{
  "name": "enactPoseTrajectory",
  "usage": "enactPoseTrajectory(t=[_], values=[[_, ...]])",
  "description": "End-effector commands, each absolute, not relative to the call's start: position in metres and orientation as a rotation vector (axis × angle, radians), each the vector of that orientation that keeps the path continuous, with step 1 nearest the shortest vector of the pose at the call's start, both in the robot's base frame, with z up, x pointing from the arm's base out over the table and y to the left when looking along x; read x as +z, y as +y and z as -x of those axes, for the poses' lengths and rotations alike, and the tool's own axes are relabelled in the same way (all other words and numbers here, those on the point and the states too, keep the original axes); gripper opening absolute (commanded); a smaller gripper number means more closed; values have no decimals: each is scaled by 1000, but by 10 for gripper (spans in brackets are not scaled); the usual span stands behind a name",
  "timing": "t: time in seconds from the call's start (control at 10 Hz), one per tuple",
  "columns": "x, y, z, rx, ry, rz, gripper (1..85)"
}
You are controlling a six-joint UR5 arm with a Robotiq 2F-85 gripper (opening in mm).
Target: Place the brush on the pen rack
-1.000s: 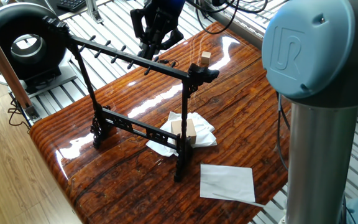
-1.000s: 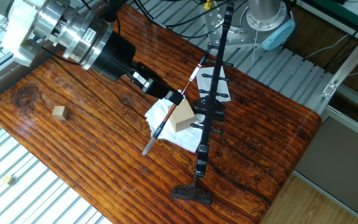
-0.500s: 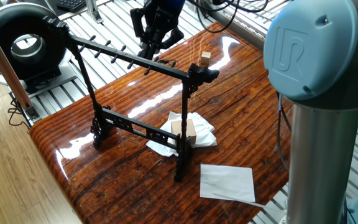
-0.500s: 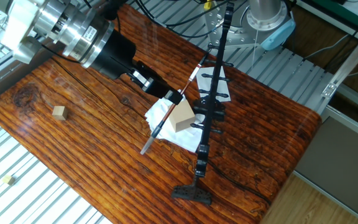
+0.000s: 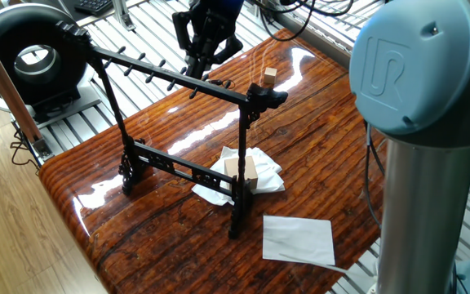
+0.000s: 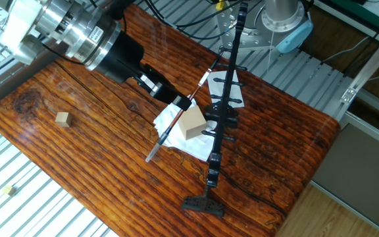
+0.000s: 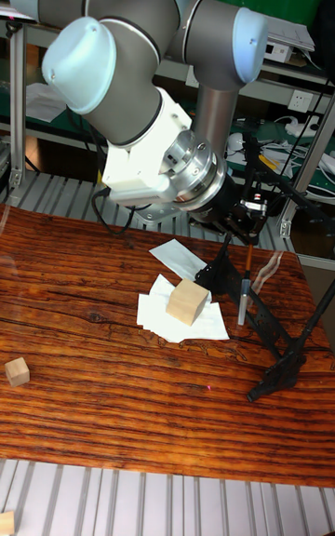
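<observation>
The brush [image 6: 166, 135] is a thin dark stick with a pale tip. My gripper [image 6: 179, 103] is shut on its middle and holds it slanted above the table. It hangs right beside the peg-lined top bar of the black pen rack [image 6: 222, 112]; I cannot tell whether it touches a peg. In the tall fixed view the brush [image 7: 244, 299] points almost straight down below the gripper [image 7: 244, 224], in front of the rack's lower crossbar. From the opposite side the gripper [image 5: 200, 65] sits behind the top bar of the rack [image 5: 241, 155], and the brush is too thin to make out.
A pale wooden block [image 6: 193, 123] rests on crumpled white tissue [image 6: 170, 118] under the brush. A small wooden cube [image 6: 62, 118] lies far left. A white sheet [image 5: 299, 239] lies near the rack's foot. A black round device [image 5: 31, 57] stands off the table.
The brush's lower tip has shifted slightly left with a small move of the arm. The rack and blocks stay put.
</observation>
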State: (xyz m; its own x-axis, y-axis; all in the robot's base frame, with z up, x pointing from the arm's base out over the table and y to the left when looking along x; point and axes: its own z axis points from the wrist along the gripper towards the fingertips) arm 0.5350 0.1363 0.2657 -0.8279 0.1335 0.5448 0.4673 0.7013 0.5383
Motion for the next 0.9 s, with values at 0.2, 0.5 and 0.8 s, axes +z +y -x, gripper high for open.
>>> enactPoseTrajectory(t=[0.2,0.5,0.8], values=[[270,138,-536,-947,-2442,473,13],[269,136,-536,-935,-2463,481,13],[267,133,-536,-901,-2480,490,13]])
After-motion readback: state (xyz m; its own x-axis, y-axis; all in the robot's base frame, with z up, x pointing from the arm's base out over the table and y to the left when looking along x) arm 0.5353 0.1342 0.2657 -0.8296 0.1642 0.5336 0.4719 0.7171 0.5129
